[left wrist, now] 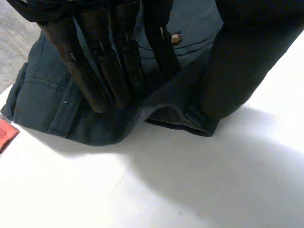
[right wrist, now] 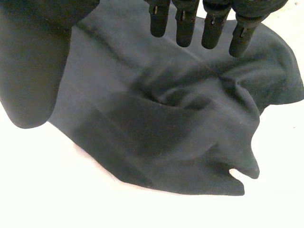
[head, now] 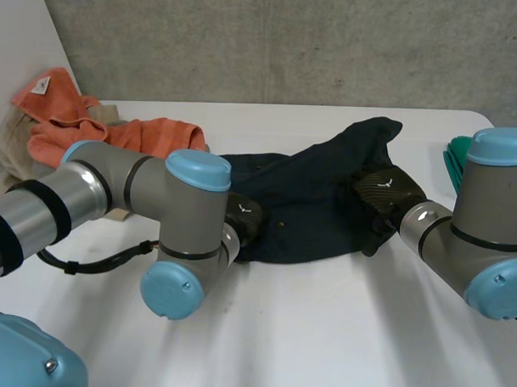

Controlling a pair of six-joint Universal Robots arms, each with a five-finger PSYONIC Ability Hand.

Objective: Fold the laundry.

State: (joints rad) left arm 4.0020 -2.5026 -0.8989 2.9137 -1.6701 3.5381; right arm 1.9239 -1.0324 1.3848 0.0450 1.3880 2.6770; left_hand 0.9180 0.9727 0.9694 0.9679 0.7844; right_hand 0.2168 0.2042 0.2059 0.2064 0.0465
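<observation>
A dark navy garment (head: pixel 309 204) lies crumpled across the middle of the white table (head: pixel 322 332). My left hand (head: pixel 243 217) is at its near left end. In the left wrist view its fingers (left wrist: pixel 114 61) press down on the garment (left wrist: pixel 42 99) near a seam and a small button. The thumb closes in from the side, and the hem is bunched and slightly lifted between them. My right hand (head: pixel 386 194) rests over the garment's right part. In the right wrist view its fingers (right wrist: pixel 183 23) are straight, just above the wrinkled cloth (right wrist: pixel 166 118).
An orange towel (head: pixel 91 128) lies in a heap at the far left on a beige cloth (head: pixel 14 151). Something green (head: pixel 455 162) sits at the right behind my right arm. The end of the orange towel lies beside the garment's corner.
</observation>
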